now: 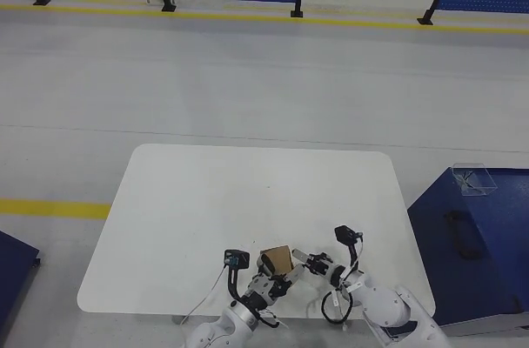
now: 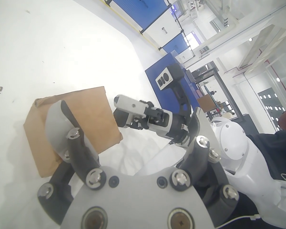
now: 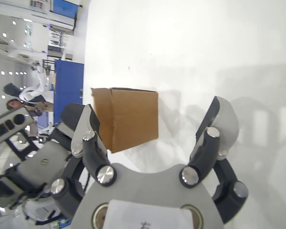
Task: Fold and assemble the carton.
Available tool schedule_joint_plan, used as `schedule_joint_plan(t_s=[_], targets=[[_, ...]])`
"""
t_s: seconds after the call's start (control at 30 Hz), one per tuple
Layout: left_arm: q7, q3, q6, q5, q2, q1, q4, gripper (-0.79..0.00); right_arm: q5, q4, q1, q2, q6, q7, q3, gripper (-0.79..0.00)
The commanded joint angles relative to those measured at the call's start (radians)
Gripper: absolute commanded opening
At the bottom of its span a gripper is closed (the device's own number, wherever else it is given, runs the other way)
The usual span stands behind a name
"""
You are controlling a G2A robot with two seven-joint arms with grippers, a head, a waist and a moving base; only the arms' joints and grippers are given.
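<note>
Found the carton [image 1: 276, 257] at about 6 o'clock on the worktop [image 1: 204, 200], close to the near edge, raised into a box shape with one end flap loose and one corner crumpled. Noted the left tool [image 2: 126, 113] at the carton's 6 o'clock in the top view, spread wide, with one finger [image 2: 57, 120] lying across a brown face; could not tell contact from mere overlap. Noted the right tool [image 3: 153, 107] at the carton's 3 o'clock, likewise apart and clamped on nothing, with the carton partway into the gap and nearer one side. Judged the carton light, thin-walled and empty: stiff along the creases, soft across the panels, easily dented, and apt to slide on the smooth worktop under a one-sided push. Judged the best hold to be across two opposite walls close to a folded edge, under gentle pressure, leaving the loose flap free for the other tool. Judged a squeeze at mid-panel or on the crumpled corner likely to buckle the wall.
</note>
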Motion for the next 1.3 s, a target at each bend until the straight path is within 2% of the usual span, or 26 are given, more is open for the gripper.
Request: schedule_joint_plan(t_s=[0.0, 0.3, 0.6, 0.8, 0.9, 0.97, 1.17, 1.27], targets=[[0.003, -0.001, -0.002, 0.001, 0.001, 0.004, -0.003, 0.000, 0.013, -0.010, -0.005, 0.000, 0.000, 0.006, 0.004, 0.000], [0.010, -0.006, -0.011, 0.004, 0.004, 0.017, -0.010, 0.000, -0.074, 0.030, 0.030, -0.018, 0.059, -0.017, -0.072, 0.000], [0.008, -0.016, -0.022, -0.003, 0.007, 0.027, -0.020, 0.000, -0.110, 0.039, 0.040, -0.024, 0.111, -0.006, -0.083, 0.000], [0.022, -0.020, -0.039, -0.008, 0.010, 0.038, -0.031, 0.000, -0.069, -0.003, 0.027, -0.025, 0.102, 0.018, -0.063, 0.000], [0.054, -0.024, -0.054, -0.006, 0.011, 0.050, -0.043, 0.000, -0.062, -0.019, 0.025, -0.026, 0.114, 0.018, -0.052, 0.000], [0.130, -0.035, -0.066, -0.043, 0.009, 0.067, -0.062, 0.000, -0.065, -0.019, 0.029, -0.028, 0.126, 0.014, -0.052, 0.000], [0.130, -0.035, -0.066, -0.043, 0.009, 0.067, -0.062, 0.000, -0.010, -0.001, 0.037, -0.039, 0.160, -0.043, -0.043, 0.000], [0.183, -0.059, -0.072, 0.055, 0.015, 0.062, -0.069, 0.000, -0.001, 0.007, 0.037, -0.038, 0.154, -0.029, -0.024, 0.000]])
